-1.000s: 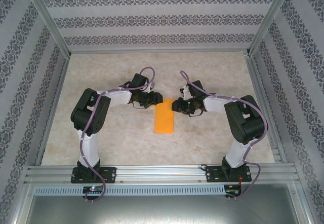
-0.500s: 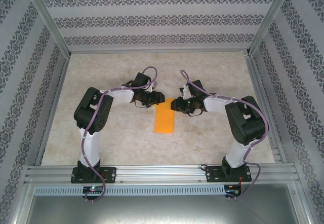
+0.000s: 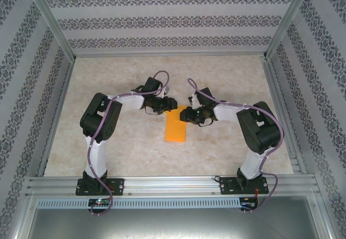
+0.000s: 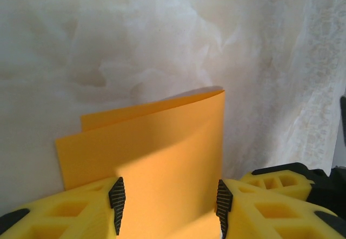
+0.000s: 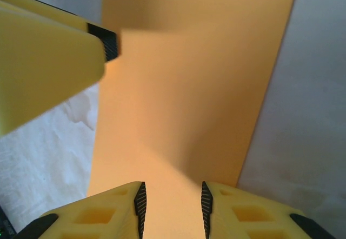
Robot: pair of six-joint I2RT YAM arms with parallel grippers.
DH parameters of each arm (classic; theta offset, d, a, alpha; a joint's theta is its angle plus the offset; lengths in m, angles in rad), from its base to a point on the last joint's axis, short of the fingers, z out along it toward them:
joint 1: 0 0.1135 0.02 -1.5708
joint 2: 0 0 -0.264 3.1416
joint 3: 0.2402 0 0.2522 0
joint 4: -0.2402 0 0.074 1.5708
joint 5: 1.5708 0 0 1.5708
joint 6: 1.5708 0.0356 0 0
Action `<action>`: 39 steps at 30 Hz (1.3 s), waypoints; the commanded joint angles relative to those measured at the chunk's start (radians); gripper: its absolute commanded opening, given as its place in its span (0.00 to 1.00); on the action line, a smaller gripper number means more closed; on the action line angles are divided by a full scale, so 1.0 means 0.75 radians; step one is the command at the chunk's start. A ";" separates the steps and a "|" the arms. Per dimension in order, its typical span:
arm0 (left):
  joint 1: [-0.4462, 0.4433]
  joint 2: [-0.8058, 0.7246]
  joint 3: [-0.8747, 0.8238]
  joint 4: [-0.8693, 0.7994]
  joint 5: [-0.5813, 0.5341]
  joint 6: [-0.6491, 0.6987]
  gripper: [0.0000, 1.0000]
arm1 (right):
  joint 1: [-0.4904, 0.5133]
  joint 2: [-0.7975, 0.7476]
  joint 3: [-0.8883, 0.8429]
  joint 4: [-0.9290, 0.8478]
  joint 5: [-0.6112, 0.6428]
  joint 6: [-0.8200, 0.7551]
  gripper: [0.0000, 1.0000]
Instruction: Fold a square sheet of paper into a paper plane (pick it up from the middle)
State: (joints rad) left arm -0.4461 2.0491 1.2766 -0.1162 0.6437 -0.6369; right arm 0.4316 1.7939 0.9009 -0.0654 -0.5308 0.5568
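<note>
Two robot arms meet over an orange paper at the middle of a pale marbled worktop. The paper lies folded into a narrow upright strip, its long side running away from the arm bases. The left gripper sits at the strip's far left corner. The right gripper reaches in from the other side and hangs over the strip's far right edge. The two grippers are close together but apart.

From the left wrist, the yellow fingers stand parted with the paper spanning the gap between their black pads. The jaws are released, not clenched on anything. Here the sheet shows two layers, the upper one bowing up slightly and the lower one peeking out behind it at the left.

From the right wrist, the fingers also stand apart, with a narrower gap and flat orange paper beneath them; nothing is pinched. One finger of the left gripper juts in at the upper left, just over the paper's edge.
</note>
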 commanded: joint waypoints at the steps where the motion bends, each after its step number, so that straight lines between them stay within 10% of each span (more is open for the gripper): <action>1: -0.015 -0.053 0.042 -0.072 -0.019 0.049 0.51 | -0.013 0.029 0.007 -0.033 0.047 -0.037 0.35; 15: -0.013 -0.165 0.010 -0.319 -0.190 0.153 0.52 | -0.062 0.031 -0.100 0.110 -0.008 0.028 0.33; 39: -0.191 -0.463 -0.417 -0.185 -0.118 -0.188 0.53 | -0.085 0.029 -0.201 0.257 -0.051 0.086 0.31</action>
State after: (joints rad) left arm -0.5640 1.7405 0.9951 -0.2996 0.5468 -0.7147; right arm 0.3748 1.7866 0.7868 0.1471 -0.6193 0.6262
